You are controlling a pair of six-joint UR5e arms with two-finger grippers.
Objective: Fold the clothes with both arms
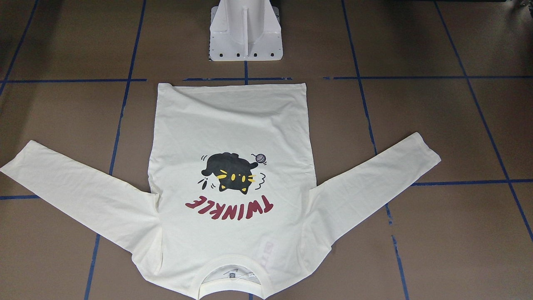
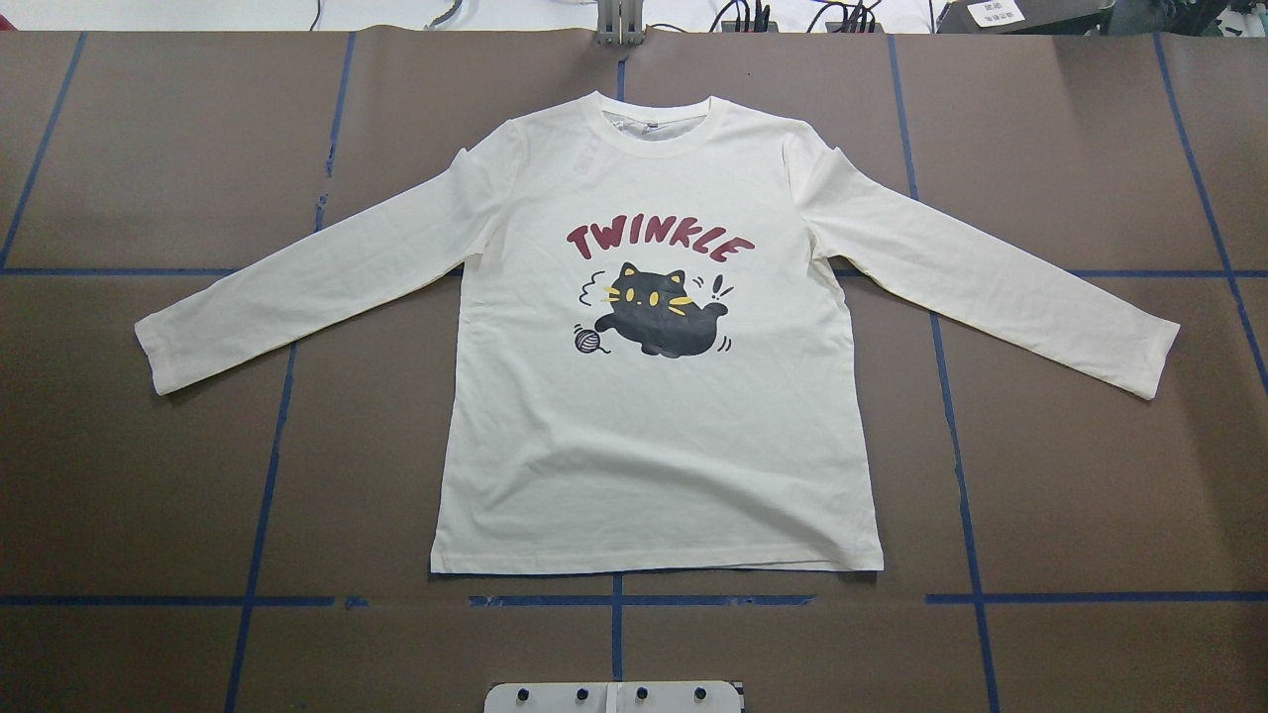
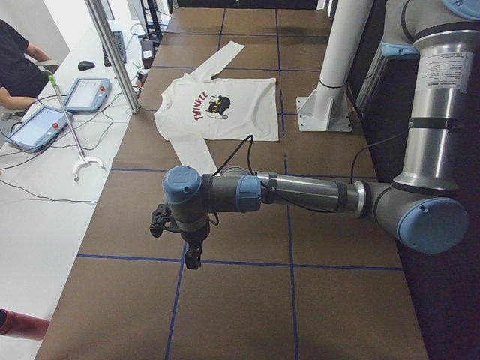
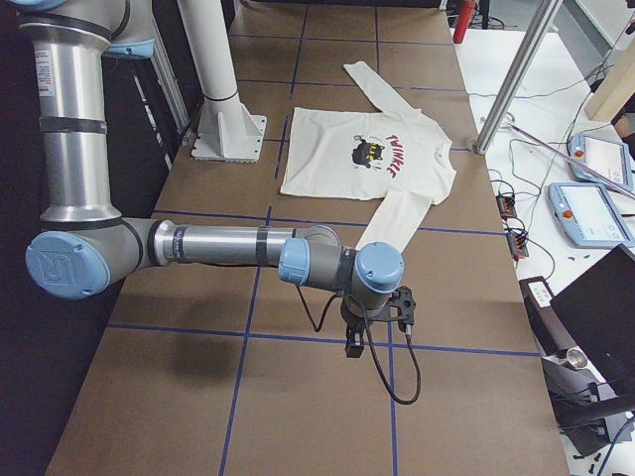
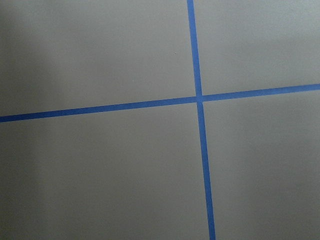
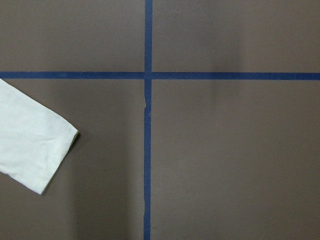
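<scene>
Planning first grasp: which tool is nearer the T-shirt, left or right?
Right, likely. The right tool hovers just beyond a sleeve cuff of the T-shirt; its wrist view catches it. The left tool hangs off the opposite sleeve, its wrist view showing only table.

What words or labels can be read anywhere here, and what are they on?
"TWINKLE": dark red letters on the shirt, above the cat print.
Collar tag: too small to read.
Stickers on the left arm and the right arm: too small to read.
Paper label, top right of the overhead view: blurred.
</scene>
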